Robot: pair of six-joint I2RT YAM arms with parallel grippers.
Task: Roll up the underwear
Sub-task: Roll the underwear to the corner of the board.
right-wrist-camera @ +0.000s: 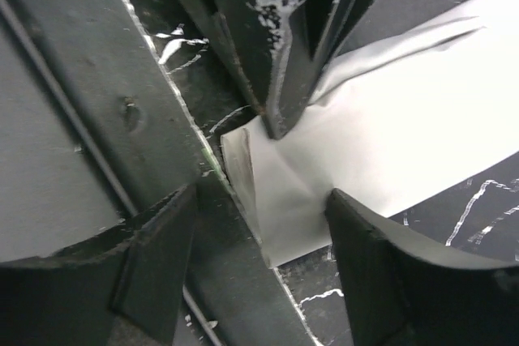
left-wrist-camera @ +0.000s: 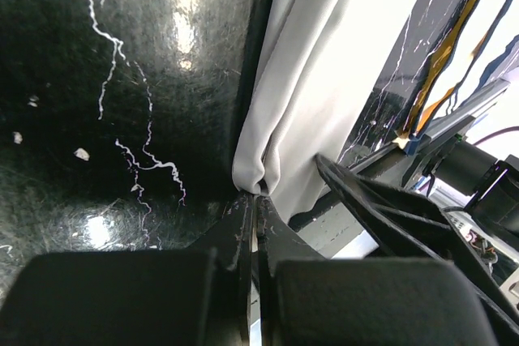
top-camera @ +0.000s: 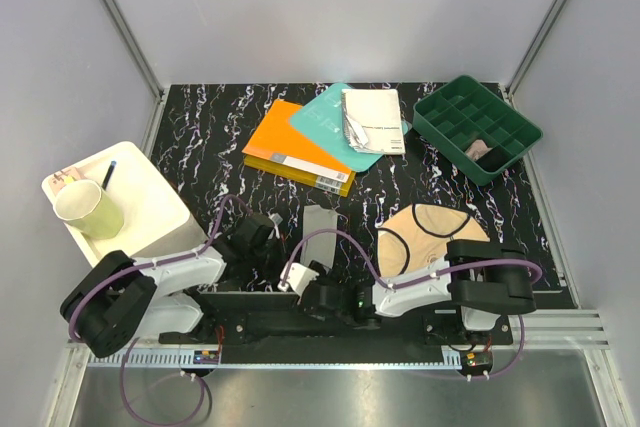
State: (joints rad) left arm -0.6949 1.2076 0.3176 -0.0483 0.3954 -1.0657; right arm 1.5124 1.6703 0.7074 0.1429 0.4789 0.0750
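Note:
The light grey underwear (top-camera: 320, 232) lies folded into a narrow strip on the black marbled table, between the two arms. My left gripper (top-camera: 283, 252) is shut on the strip's near end; in the left wrist view the jaws (left-wrist-camera: 258, 198) pinch a fold of the grey fabric (left-wrist-camera: 316, 95). My right gripper (top-camera: 305, 277) is open at the same near end. In the right wrist view its fingers (right-wrist-camera: 261, 200) straddle the corner of the grey fabric (right-wrist-camera: 389, 127), with the left gripper's fingers (right-wrist-camera: 276, 79) just beyond. The beige underwear with dark edging (top-camera: 430, 237) lies flat to the right.
An orange book (top-camera: 295, 152), a teal book (top-camera: 325, 117) and a white booklet (top-camera: 372, 119) lie at the back centre. A green compartment tray (top-camera: 477, 127) stands back right. A white bin (top-camera: 150, 207) with a cup (top-camera: 90, 209) stands at the left.

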